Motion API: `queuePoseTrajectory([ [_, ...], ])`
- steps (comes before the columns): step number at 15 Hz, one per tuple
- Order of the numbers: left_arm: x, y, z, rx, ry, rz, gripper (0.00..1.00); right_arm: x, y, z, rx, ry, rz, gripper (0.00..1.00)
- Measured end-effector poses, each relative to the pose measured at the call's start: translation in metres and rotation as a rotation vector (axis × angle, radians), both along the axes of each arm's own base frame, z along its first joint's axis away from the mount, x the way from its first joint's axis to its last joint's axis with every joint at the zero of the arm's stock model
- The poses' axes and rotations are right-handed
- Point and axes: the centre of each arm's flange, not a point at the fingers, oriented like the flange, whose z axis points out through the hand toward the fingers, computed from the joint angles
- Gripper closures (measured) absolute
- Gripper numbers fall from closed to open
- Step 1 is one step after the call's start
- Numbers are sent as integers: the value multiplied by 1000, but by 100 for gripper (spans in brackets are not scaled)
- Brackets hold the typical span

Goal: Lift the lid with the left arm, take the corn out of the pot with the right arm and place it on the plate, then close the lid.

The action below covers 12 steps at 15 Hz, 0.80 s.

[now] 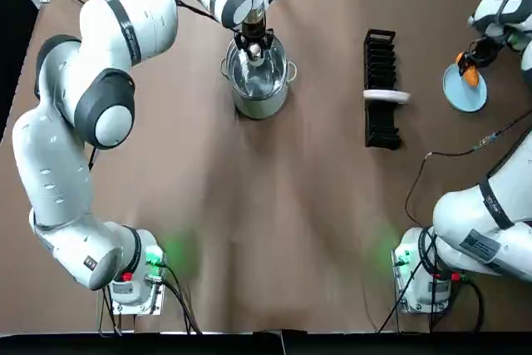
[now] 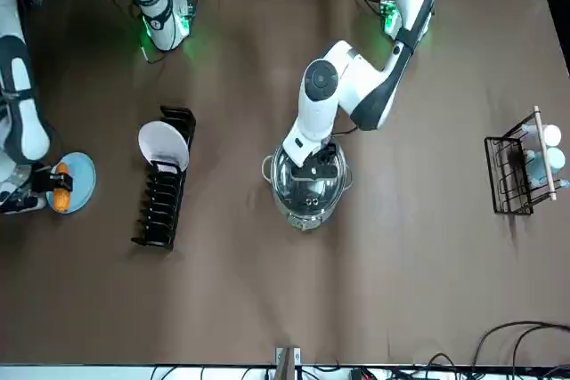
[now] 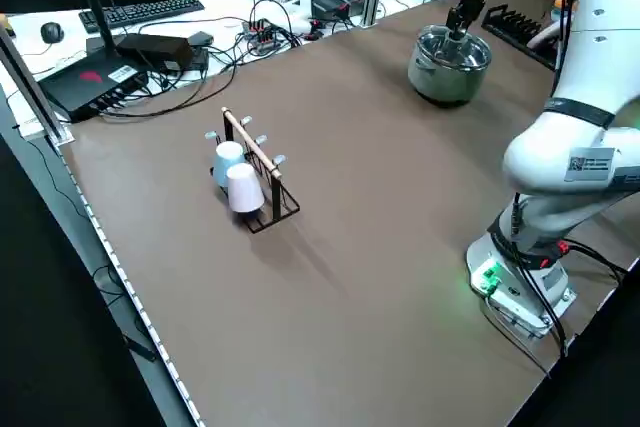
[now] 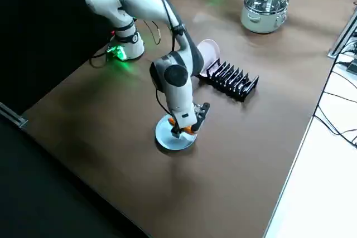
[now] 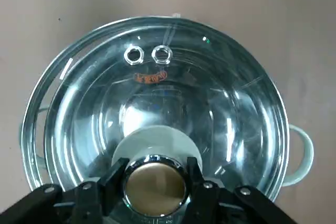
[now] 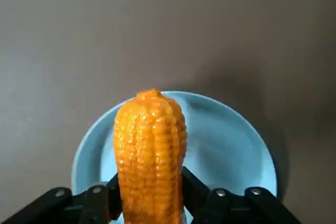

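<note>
Where the corn (image 6: pixel 149 145) is concerned, item one: an orange-yellow cob, clamped near one end between the fingers of my right gripper (image 6: pixel 151 198) and held over the blue plate (image 6: pixel 231 150) at the far right of the table (image 1: pixel 291 230); whether the cob touches the plate I cannot tell. Item two: the lid (image 5: pixel 157 93), clear glass with a metal rim, lying over the pot (image 1: pixel 259 104) a little off-centre, a sliver of the pot's rim showing on one side in the left wrist view; whether it is fully seated I cannot tell. Item three: the lid's knob (image 5: pixel 155 182), round and metallic, pinched from both sides by my left gripper (image 1: pixel 253 49), which comes down on it from above. Item four: the pot itself, steel, two side handles, standing on the far half of the table near the middle. Item five: a black dish rack (image 1: pixel 381 56) between pot and blue plate, apart from both, one white plate (image 1: pixel 386 96) standing in it. Item six: a wire stand (image 3: pixel 250 145) carrying two cups (image 3: pixel 243 189), well apart on my left side
</note>
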Motion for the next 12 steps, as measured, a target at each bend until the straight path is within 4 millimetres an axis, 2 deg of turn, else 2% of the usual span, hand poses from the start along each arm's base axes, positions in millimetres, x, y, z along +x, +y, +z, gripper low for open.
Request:
queuePoseTrajectory([
  [2,0,0,-1,0,1,0,49,-9,-3,-16,-13,-13,-8,60],
  [5,0,-1,-1,-1,1,12,49,-20,-16,-29,-20,-13,5,60],
  [12,-4,-6,-6,0,7,33,49,-21,-16,-32,-18,-13,29,58],
])
